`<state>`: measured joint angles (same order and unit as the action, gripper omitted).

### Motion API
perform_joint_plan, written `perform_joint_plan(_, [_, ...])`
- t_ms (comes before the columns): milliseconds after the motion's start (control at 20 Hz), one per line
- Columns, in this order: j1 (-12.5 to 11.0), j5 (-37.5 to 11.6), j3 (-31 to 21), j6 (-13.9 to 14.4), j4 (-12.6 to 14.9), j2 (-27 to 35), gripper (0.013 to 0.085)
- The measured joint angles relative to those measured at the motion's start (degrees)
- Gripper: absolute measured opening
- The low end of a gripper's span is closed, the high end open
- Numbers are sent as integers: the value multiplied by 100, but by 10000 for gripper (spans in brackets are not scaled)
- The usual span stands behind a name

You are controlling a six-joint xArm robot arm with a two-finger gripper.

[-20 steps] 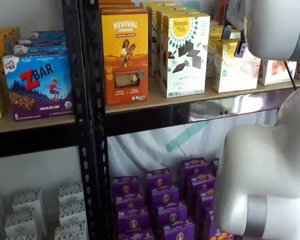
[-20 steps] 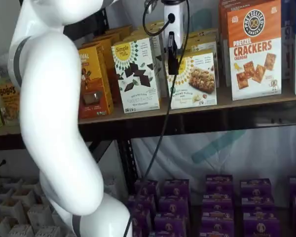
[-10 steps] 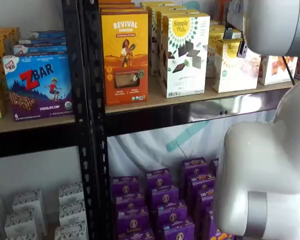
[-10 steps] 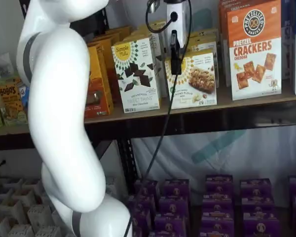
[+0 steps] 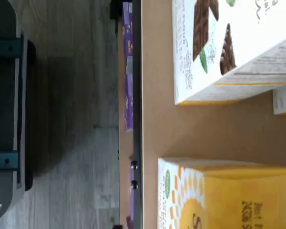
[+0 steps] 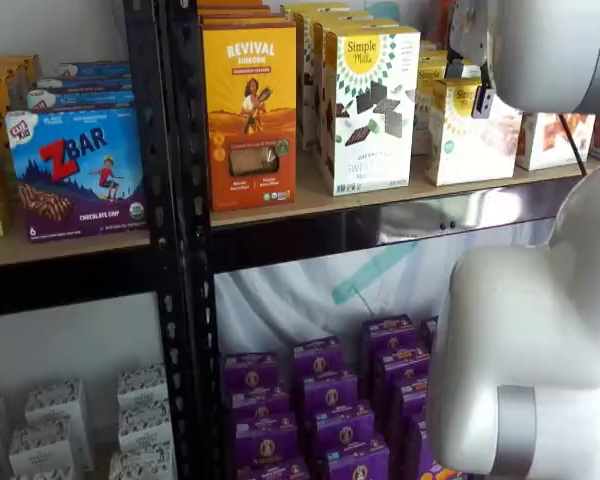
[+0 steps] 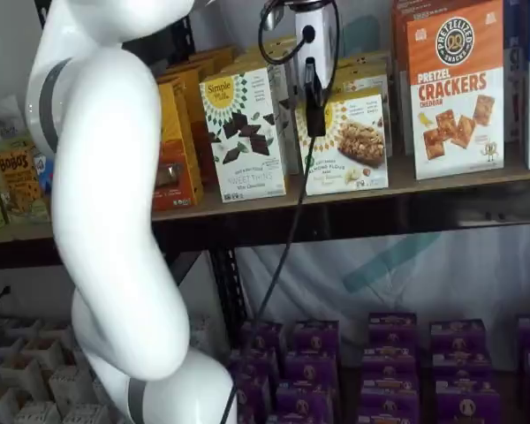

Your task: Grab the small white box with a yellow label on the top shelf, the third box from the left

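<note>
Here the small white box (image 7: 346,141) stands on the top shelf (image 7: 442,181), between the Sweet Thins carton (image 7: 244,132) and the Pretzel Crackers carton (image 7: 456,88). The pincer (image 7: 314,97) hangs directly before its front; only one black finger shows side-on, so its opening cannot be told.

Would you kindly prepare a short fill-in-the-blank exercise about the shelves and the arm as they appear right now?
1. The small white box stands on the ____ shelf.
2. The tall carton beside it pictures dark ____ squares.
3. The black fingers hang in front of the small white box's ____ edge.
4. The boxes below are ____.

Missing words: top; chocolate; left; purple
</note>
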<state>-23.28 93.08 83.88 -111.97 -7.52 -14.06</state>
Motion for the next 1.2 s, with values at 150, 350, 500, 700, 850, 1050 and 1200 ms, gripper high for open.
perform_joint_plan(150, [33,71,49,29,53,44,810])
perform_joint_plan(350, [34,69,47,31,51,55,730])
perform_joint_plan(500, [22,34,24,21,33,43,650])
perform_joint_plan(700, [13,-14,-5,10,18,30,650])
perform_joint_plan(850, [12,-27,-14,9,13,26,610])
perform_joint_plan(1050, [12,-45,-30,7,10,18,530])
perform_joint_plan(1200, [-1,-82,-57,-5,-13,-1,490])
